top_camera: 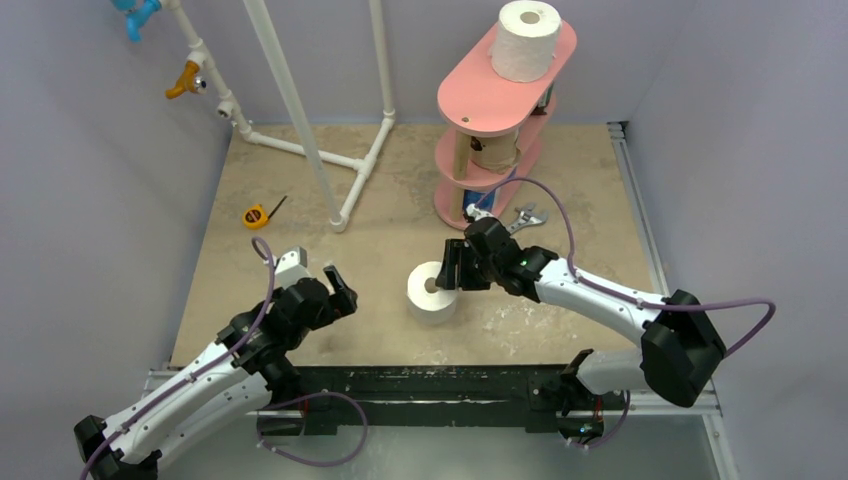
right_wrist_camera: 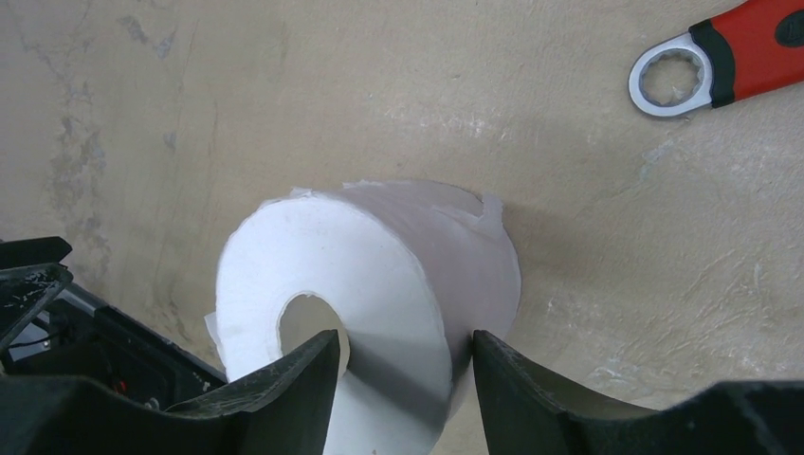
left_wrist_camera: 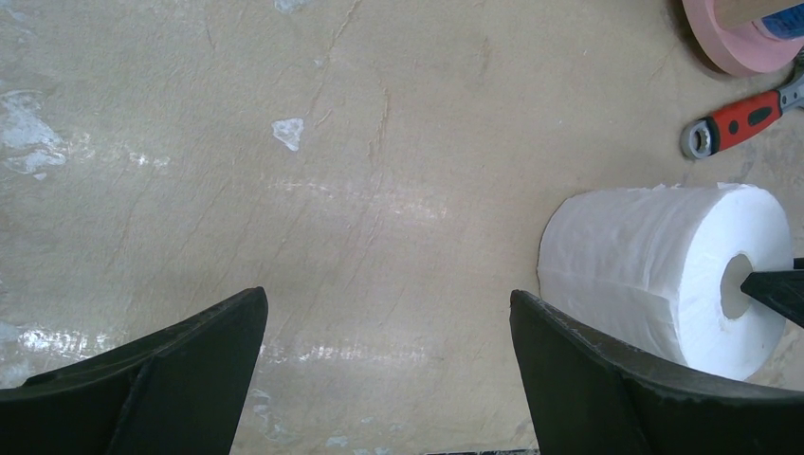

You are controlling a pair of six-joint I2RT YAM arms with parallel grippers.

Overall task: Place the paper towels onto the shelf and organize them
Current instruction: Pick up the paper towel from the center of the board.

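A white paper towel roll [top_camera: 432, 292] stands on end on the table in front of the arms. It also shows in the left wrist view [left_wrist_camera: 664, 270] and the right wrist view [right_wrist_camera: 379, 275]. My right gripper [top_camera: 447, 268] [right_wrist_camera: 406, 343] is closing on its wall, with one finger in the hollow core and one on the outside. My left gripper [top_camera: 325, 272] [left_wrist_camera: 389, 299] is open and empty over bare table, left of the roll. The pink shelf [top_camera: 480, 100] stands at the back with a white roll [top_camera: 525, 40] on its top board and a tan roll [top_camera: 490, 150] on the middle board.
A red-handled wrench [top_camera: 525, 217] [left_wrist_camera: 744, 118] [right_wrist_camera: 721, 62] lies by the shelf's foot [left_wrist_camera: 735, 47]. A yellow tape measure [top_camera: 256, 215] lies at the left. A white pipe frame [top_camera: 300, 110] stands at the back left. Grey walls close in the table.
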